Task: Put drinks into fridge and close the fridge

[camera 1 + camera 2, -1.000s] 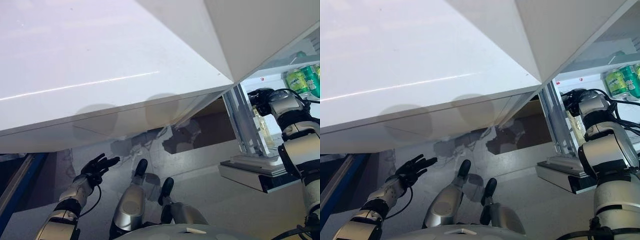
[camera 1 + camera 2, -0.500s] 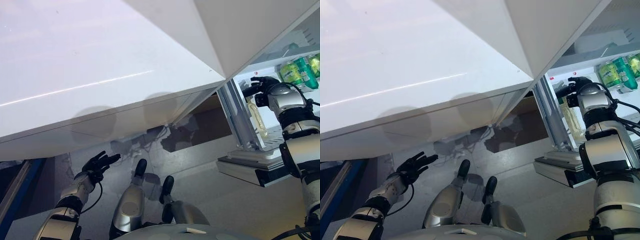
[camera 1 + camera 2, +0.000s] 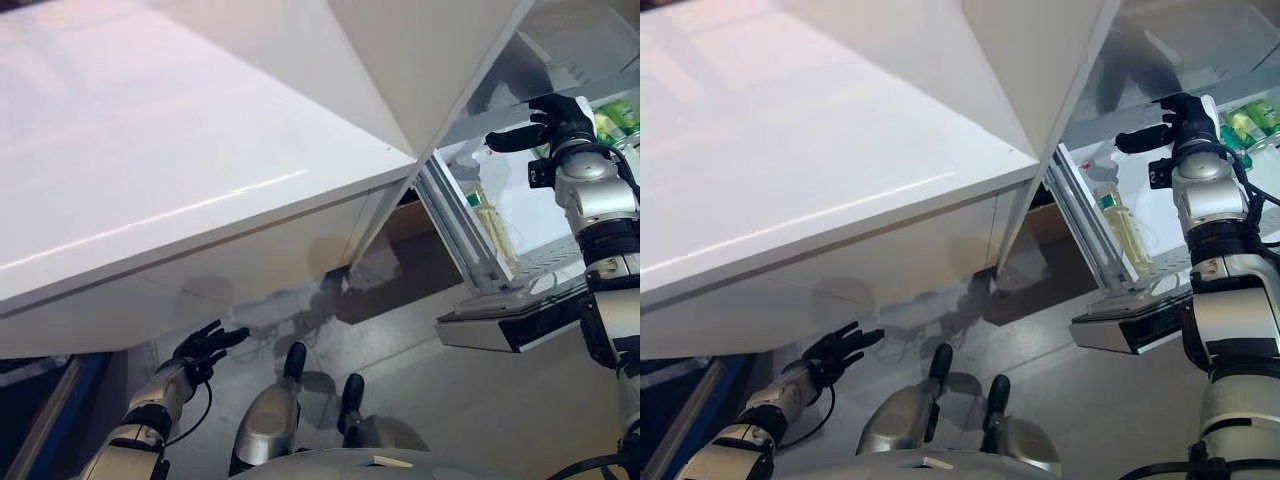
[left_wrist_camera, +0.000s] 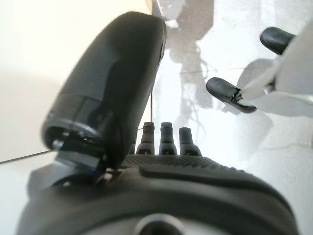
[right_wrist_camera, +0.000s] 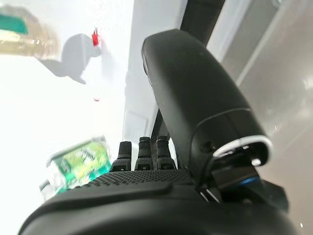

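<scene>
Green drink cans [image 3: 612, 122] sit inside the fridge at upper right, light but slick I'd guess, best grabbed mid-body, while right hand [image 3: 560, 118] and left hand [image 3: 205, 343] hang empty, fingers spread.

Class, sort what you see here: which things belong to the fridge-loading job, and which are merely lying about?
Job: fridge door; green drinks; pale bottle; right hand, open.

Lying about: blue rail; left hand, idle and open.
</scene>
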